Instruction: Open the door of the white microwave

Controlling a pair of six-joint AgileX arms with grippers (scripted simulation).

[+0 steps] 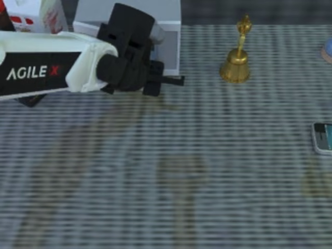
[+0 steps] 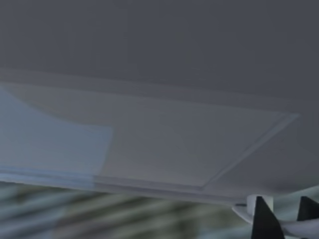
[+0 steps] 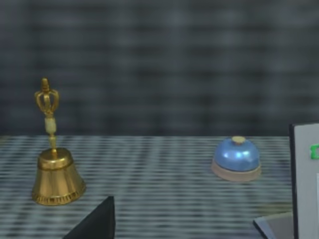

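Observation:
The white microwave (image 1: 167, 23) stands at the table's back, left of centre. My left arm reaches across in front of it, and my left gripper (image 1: 175, 80) sits at its front right corner. In the left wrist view the door (image 2: 164, 144), with its pale grey window, fills the frame and lies flat against the body. My left gripper (image 2: 282, 220) is shut on the slim white handle (image 2: 294, 228), one dark fingertip on each side. My right arm is out of the top view. One dark fingertip (image 3: 102, 221) of its gripper shows in the right wrist view, touching nothing.
A gold hand bell (image 1: 236, 62) stands right of the microwave. A blue counter bell (image 3: 236, 159) sits at the far right edge. A phone (image 1: 322, 137) is at the right edge, and a white carton with red print (image 1: 36, 15) at the back left.

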